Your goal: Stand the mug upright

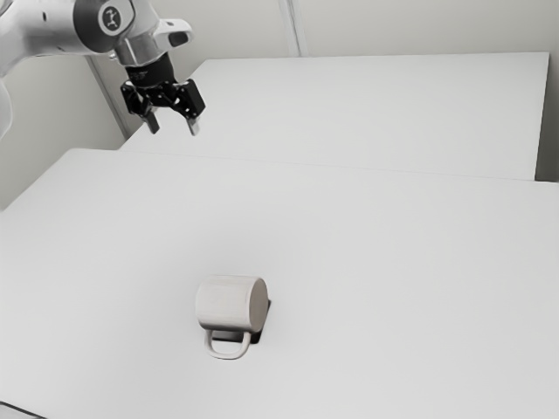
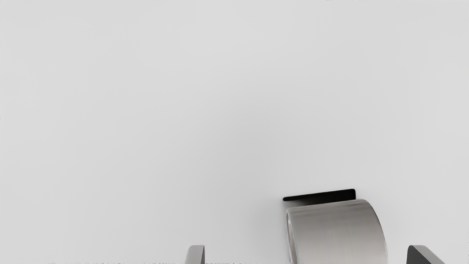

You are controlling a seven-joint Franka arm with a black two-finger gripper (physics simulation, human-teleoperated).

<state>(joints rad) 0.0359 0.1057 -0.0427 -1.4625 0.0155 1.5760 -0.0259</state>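
Observation:
High above the table at the exterior view's upper left, the gripper [image 1: 173,127] hangs open with nothing between its fingers. A light mug [image 1: 229,302] lies on its side on the table, well below and apart from the gripper. Its flat base faces the exterior view's right, and its handle points toward that view's bottom edge. In the wrist view, the mug [image 2: 337,234] appears between the lines of the two spread fingertips of the gripper [image 2: 306,255], nearer one of them; part of its rim shows at one end.
The white table [image 1: 393,288] extends around the mug, with a dark shadow beside it. Behind stands another white surface [image 1: 349,113], near the pale walls. A dark edge crosses the exterior view's bottom left corner.

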